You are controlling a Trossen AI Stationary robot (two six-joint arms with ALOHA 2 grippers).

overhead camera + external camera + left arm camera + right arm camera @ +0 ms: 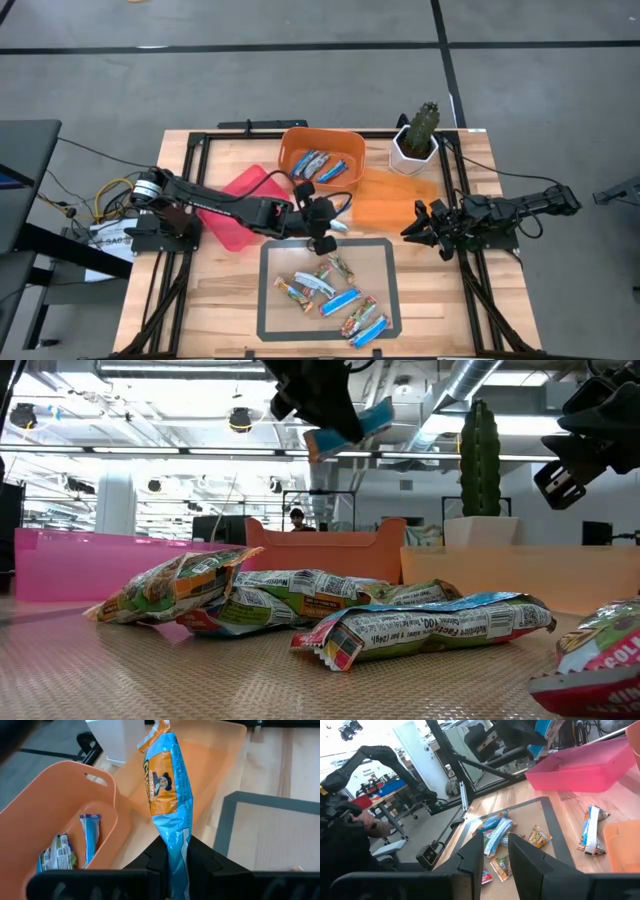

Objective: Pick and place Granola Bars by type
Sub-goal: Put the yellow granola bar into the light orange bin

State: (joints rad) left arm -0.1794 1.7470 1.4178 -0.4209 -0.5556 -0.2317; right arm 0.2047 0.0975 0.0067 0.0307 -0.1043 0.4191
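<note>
We are looking down on a pale slatted wooden table [225, 290] with a black metal frame, and near its front edge a woven mat [380, 262] with a dark grey border is lying flat. Behind the mat, a rounded orange bin [292, 147] of smooth plastic is holding several bars [322, 166]; a shallow pink bin [240, 200] is sitting beside it, and a flat translucent orange lid [395, 200] is lying on the other side. A white pot with a cactus [415, 140] is standing at the back.

On the mat, loose Granola Bars [330, 292] in crinkled shiny wrappers are lying scattered, some blue and white, some multicoloured.

The left gripper [176, 854] is hanging above the mat's rear edge, clenched on a blue and orange bar [167, 795] whose glossy, wrinkled wrapper is sticking out past the fingertips, over the lid beside the orange bin.

The right gripper [496, 847] is waiting over the table's right side, its dark angular fingers [470, 854] standing slightly parted; it seems to be gripping nothing, though we are seeing it poorly.
</note>
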